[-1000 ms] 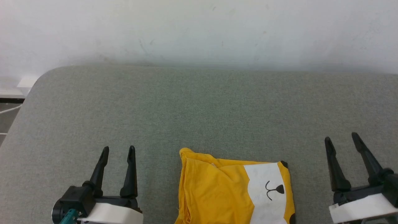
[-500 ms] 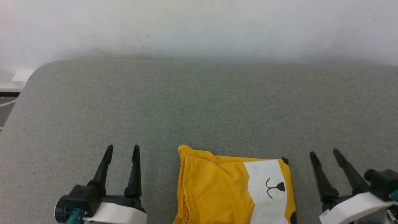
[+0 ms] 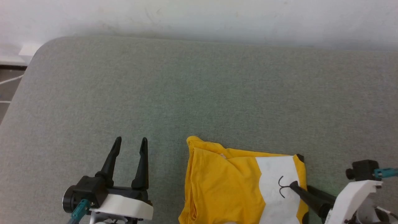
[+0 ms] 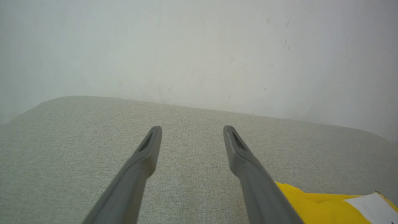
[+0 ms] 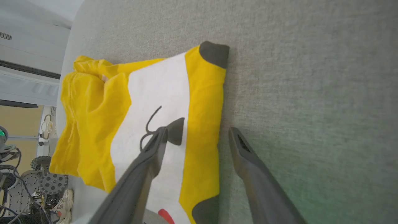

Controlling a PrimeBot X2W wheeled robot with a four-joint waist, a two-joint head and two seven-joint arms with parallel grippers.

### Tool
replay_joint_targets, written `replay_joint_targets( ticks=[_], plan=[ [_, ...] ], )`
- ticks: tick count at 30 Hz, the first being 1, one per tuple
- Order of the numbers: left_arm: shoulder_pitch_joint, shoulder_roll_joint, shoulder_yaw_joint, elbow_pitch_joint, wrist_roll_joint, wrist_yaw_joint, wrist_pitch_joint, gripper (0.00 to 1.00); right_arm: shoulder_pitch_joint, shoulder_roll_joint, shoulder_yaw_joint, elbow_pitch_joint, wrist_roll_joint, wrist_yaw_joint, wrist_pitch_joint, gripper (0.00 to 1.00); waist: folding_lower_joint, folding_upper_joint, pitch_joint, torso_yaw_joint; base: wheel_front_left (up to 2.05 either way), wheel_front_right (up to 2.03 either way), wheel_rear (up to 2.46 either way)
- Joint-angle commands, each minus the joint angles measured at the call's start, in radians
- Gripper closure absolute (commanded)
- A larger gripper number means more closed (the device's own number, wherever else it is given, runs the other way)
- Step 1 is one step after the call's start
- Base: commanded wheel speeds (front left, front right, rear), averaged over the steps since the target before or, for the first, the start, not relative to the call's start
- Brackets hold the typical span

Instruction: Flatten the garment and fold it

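Yellow garment [image 5: 93,102] edge straddled by right gripper [image 5: 199,130], fingers [image 5: 146,161] wide; left gripper [image 4: 192,127] wide, empty.

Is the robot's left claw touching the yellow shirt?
Apart. The head view shows bare grey cushion between the left gripper and the yellow shirt.

Grey-green fabric surface [image 3: 199,93] before a scuffed white wall [image 3: 217,15] (rounded corner at far left)

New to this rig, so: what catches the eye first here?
The bright yellow garment, loosely folded with a white face print, lies near the front of the grey padded surface. The open right gripper straddles its right edge; the open left gripper hangs apart on its left.
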Motion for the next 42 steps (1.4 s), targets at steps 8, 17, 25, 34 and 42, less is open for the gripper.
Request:
replay_joint_targets(
  ticks=[8,17,25,34,42],
  plan=[
    [-0.027,-0.001,-0.01,0.012,0.005,0.004,-0.005,0.0,-0.073,0.042,0.066,0.124,0.005,-0.001,0.078,0.0,-0.0001,0.0,0.034,0.041,0.0,0.0,0.0],
    [-0.048,-0.001,-0.043,0.006,-0.001,0.011,-0.005,0.0,-0.133,-0.035,0.164,0.139,-0.082,-0.001,0.0,1.0,-0.0001,0.0,0.018,-0.014,0.0,0.0,0.0],
    [-0.079,-0.001,-0.103,0.004,-0.005,0.013,-0.005,0.0,-0.291,-0.275,0.321,0.07,-0.267,-0.001,-0.05,1.0,-0.0001,0.0,0.045,-0.189,0.0,0.0,0.0],
    [-0.189,-0.001,-0.159,0.009,0.017,0.007,-0.005,0.0,-0.499,-0.568,0.464,0.112,-0.328,-0.001,-0.131,1.0,-0.0001,0.0,0.174,-0.346,0.0,0.0,0.0],
    [-0.273,-0.001,-0.174,-0.015,0.052,-0.007,-0.005,0.0,-0.598,-0.672,0.445,0.282,-0.31,-0.001,-0.295,1.0,-0.0001,0.0,0.284,-0.376,0.0,0.0,0.0]
  ],
)
